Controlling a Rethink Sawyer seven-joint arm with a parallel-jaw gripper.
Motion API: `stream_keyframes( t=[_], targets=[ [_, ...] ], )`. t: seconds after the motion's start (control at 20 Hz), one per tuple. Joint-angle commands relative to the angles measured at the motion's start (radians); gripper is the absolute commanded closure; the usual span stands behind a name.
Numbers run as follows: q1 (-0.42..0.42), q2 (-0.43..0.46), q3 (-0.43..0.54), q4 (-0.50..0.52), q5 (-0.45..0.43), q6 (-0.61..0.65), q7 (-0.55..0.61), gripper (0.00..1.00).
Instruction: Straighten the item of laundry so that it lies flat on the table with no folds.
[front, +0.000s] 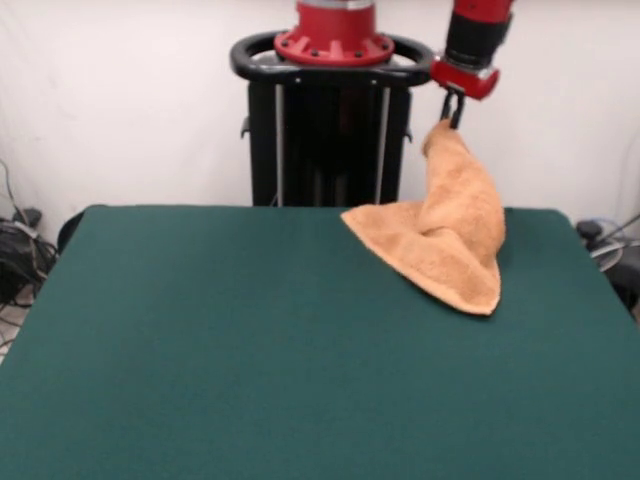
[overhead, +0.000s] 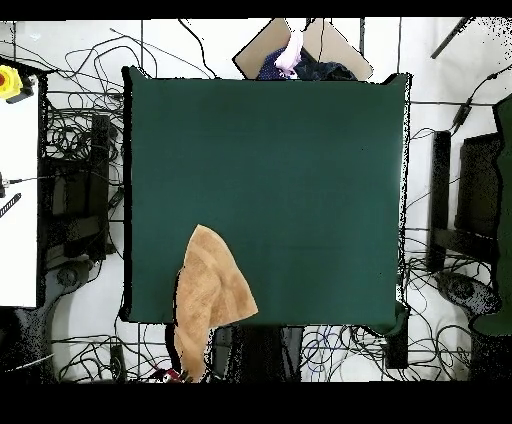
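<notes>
The orange-tan terry towel (front: 450, 235) hangs by one corner from my gripper (front: 453, 112) at the table's far right in the front view. Its upper part is lifted into a peak. Its lower part drapes folded on the dark green table (front: 250, 340), with one corner pointing toward the camera. The gripper is shut on the towel's top corner, above the table's far edge beside the pedestal. In the overhead view the towel (overhead: 212, 290) lies at the table's bottom left and runs off the table's (overhead: 290, 170) near edge toward the gripper (overhead: 178, 375).
The robot's black pedestal (front: 330, 130) with its red base stands behind the table's far edge. Cables cover the floor around the table (overhead: 70, 160). A cardboard box with cloths in it shows at the top edge of the overhead view.
</notes>
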Motion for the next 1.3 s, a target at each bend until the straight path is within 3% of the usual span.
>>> stream_keyframes(
  t=[0.05,0.45,0.85,1.1,1.3],
  targets=[
    [0.070,0.061,0.131,-0.071,0.062,-0.035,0.362,1.00],
    [0.133,0.080,0.156,-0.121,0.083,-0.034,0.439,1.00],
    [0.123,0.083,0.179,-0.135,0.079,-0.029,0.460,1.00],
    [0.101,0.035,0.133,-0.139,0.071,0.027,0.362,1.00],
    [0.168,-0.041,0.001,-0.162,0.127,0.082,0.214,1.00]
  ],
)
